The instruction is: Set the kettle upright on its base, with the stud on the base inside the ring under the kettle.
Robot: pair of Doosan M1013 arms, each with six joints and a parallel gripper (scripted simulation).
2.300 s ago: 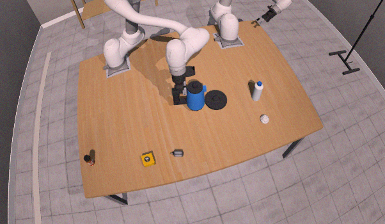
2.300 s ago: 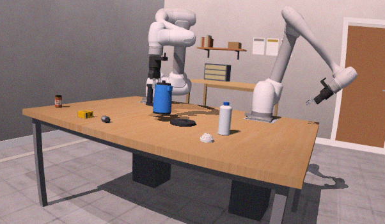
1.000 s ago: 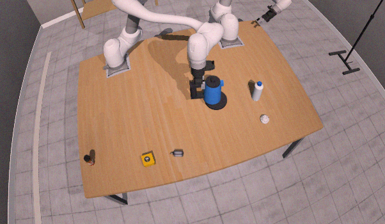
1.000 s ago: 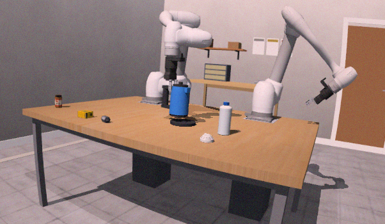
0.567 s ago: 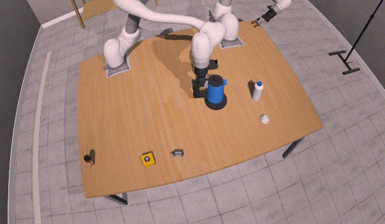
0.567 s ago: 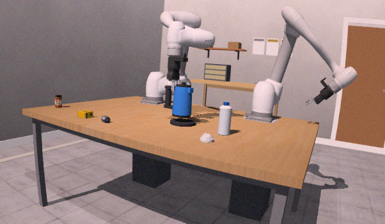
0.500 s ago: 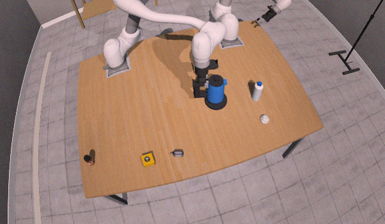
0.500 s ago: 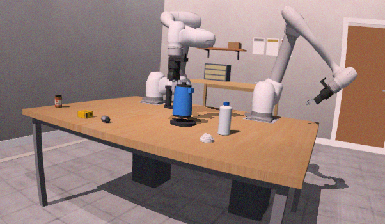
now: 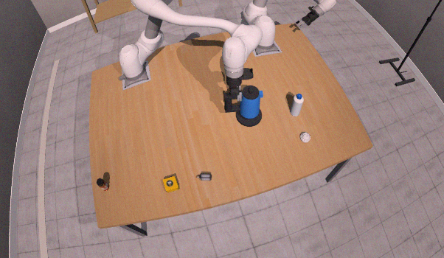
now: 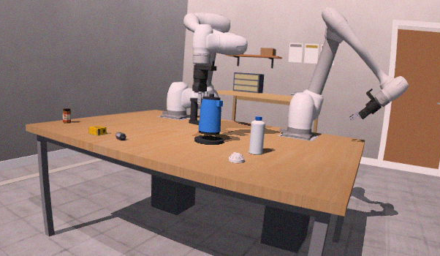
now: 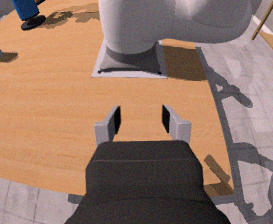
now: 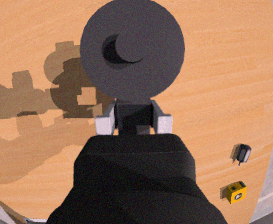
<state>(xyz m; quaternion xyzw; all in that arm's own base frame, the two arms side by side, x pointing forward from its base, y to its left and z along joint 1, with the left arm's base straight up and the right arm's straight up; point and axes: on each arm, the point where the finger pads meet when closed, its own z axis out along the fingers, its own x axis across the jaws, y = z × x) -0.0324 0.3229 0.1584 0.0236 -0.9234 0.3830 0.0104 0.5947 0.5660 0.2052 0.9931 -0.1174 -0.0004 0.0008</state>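
The blue kettle [image 9: 250, 107] [image 10: 210, 116] [image 11: 24, 9] [image 12: 152, 75] with a dark lid hangs upright just above its round black base [image 9: 249, 122] [image 10: 201, 140] [image 11: 33, 22]. A narrow gap shows between them in the exterior view. From above, the kettle covers most of the base. The stud and the ring under the kettle cannot be made out. My right gripper [image 9: 240, 96] [image 10: 199, 98] [image 12: 133, 108] is shut on the kettle's black handle. My left gripper [image 9: 296, 27] [image 10: 352, 117] [image 11: 141, 113] is open and empty, far from the kettle beyond the table's edge.
A white bottle [image 9: 296, 106] [image 10: 256, 138] and a white domed piece [image 9: 305, 137] [image 10: 236, 157] stand on the spout side of the kettle. A yellow block [image 9: 174, 187] [image 10: 97, 130] [image 12: 235, 192], a small dark object [image 9: 205, 176] [image 10: 120, 136] [image 12: 244, 153] and a jar [image 9: 102, 183] [image 10: 66, 116] are farther off.
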